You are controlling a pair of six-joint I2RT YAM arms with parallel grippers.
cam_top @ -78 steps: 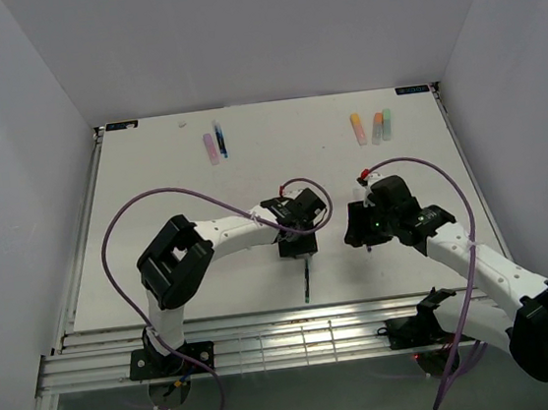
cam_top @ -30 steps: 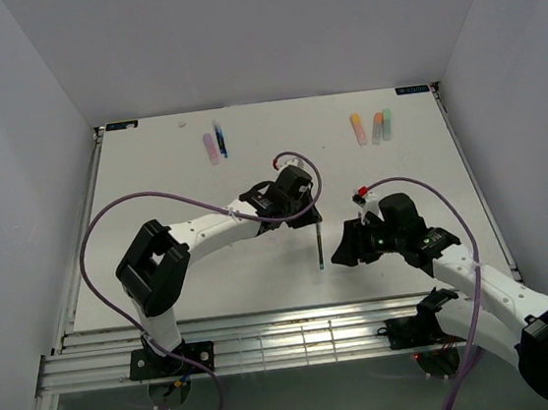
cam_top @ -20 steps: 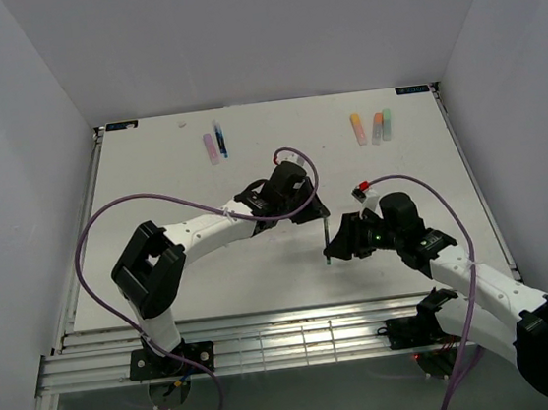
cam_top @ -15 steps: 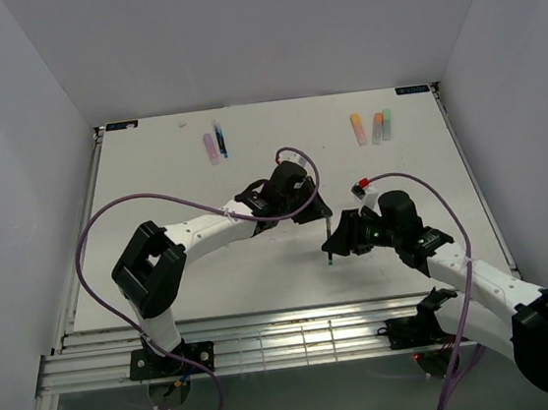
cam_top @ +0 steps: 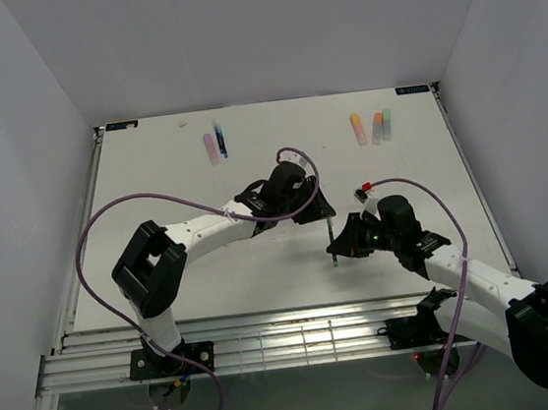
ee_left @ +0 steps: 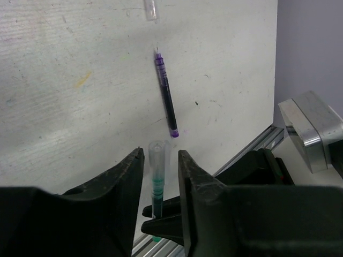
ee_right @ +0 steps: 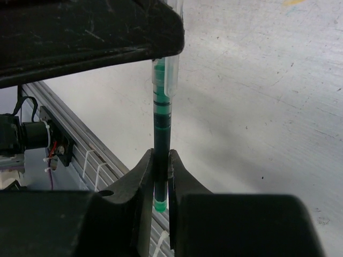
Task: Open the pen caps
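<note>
A thin dark-green pen [cam_top: 332, 243] stands upright above the table between both arms. My right gripper [ee_right: 161, 155] is shut on its lower barrel [ee_right: 161, 134], with the green end poking out below the fingers. The pen's clear cap [ee_left: 156, 155] rises between the fingers of my left gripper [ee_left: 161, 152], which is open with a slim gap on either side of the cap. In the top view my left gripper [cam_top: 316, 210] is just above my right gripper [cam_top: 338, 247].
A purple pen [ee_left: 166, 99] and a loose clear cap [ee_left: 150, 8] lie on the white table. Pastel markers lie at the back: pink [cam_top: 211, 149] and blue [cam_top: 220, 140], then yellow-orange [cam_top: 357, 128], orange [cam_top: 378, 126], mint [cam_top: 386, 123]. The metal rail [ee_right: 80, 155] runs along the near edge.
The left arm carried the pen to the right and the right arm came to meet it. My right gripper has shut on the barrel, and my left gripper has loosened around the cap.
</note>
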